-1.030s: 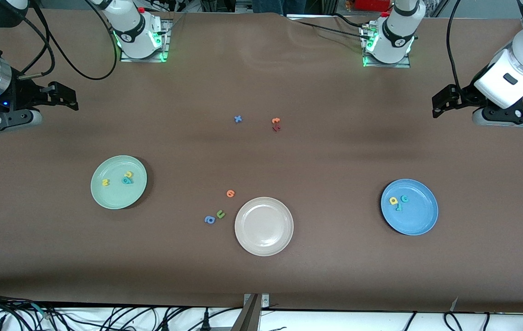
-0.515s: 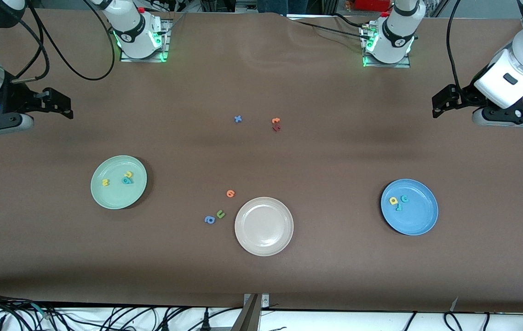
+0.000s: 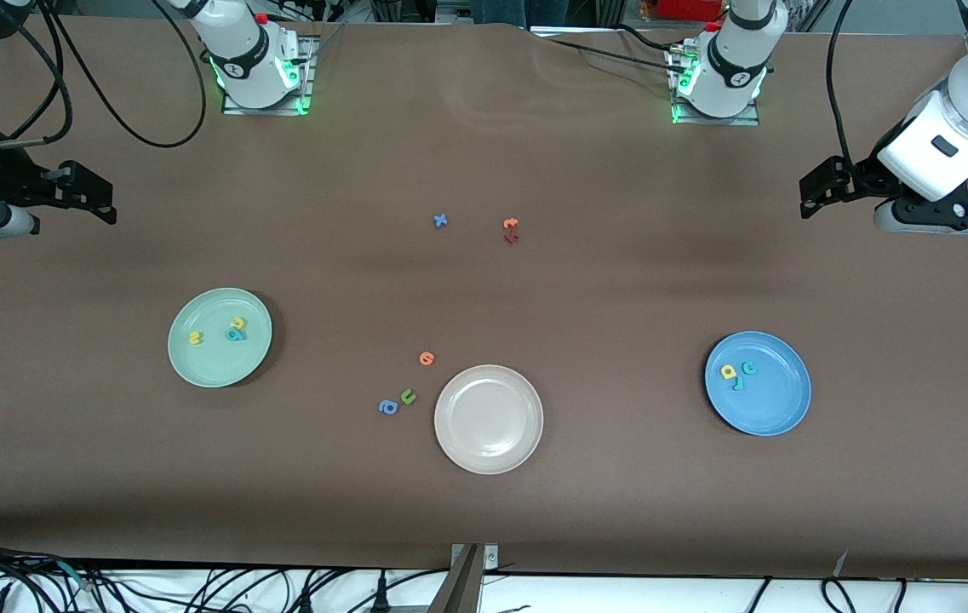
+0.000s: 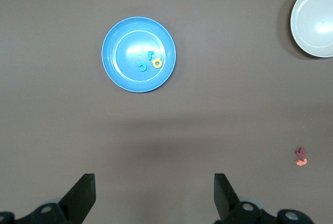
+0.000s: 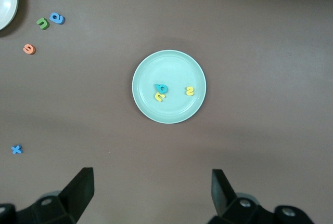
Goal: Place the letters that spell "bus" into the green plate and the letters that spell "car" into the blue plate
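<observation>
The green plate (image 3: 220, 338) lies on the table well apart from the right gripper (image 3: 79, 191), nearer to the front camera than the place under that gripper and more toward the middle of the table. In it lie a yellow "s" (image 3: 196, 338), a yellow "u" (image 3: 238, 323) and a teal "b" (image 3: 234, 334); the "u" and the "b" touch each other, the "s" lies a little apart from them. The blue plate (image 3: 758, 383) lies well apart from the left gripper (image 3: 824, 186), also nearer to the front camera and toward the middle. It holds a yellow "a" (image 3: 729, 371), a teal "c" (image 3: 749, 368) and a teal "r" (image 3: 738, 383), all close together.

The right gripper hangs over the bare table at the right arm's end, with its fingers (image 5: 78, 190) spread wide and nothing between them. The left gripper hangs over the left arm's end of the table, its fingers (image 4: 80, 198) also wide apart and empty. Each wrist camera looks down at its own plate from above.

The table has a brown cover. Between the two plates stands a beige plate (image 3: 489, 419), empty. Beside it lie a green "u" (image 3: 408, 396), a blue "a" (image 3: 388, 407) and an orange round letter (image 3: 426, 358). Farther from the front camera lie a blue "x" (image 3: 440, 220) and an orange letter (image 3: 511, 224) touching a dark red letter (image 3: 512, 237). Cables run along the table's edge nearest the front camera.
</observation>
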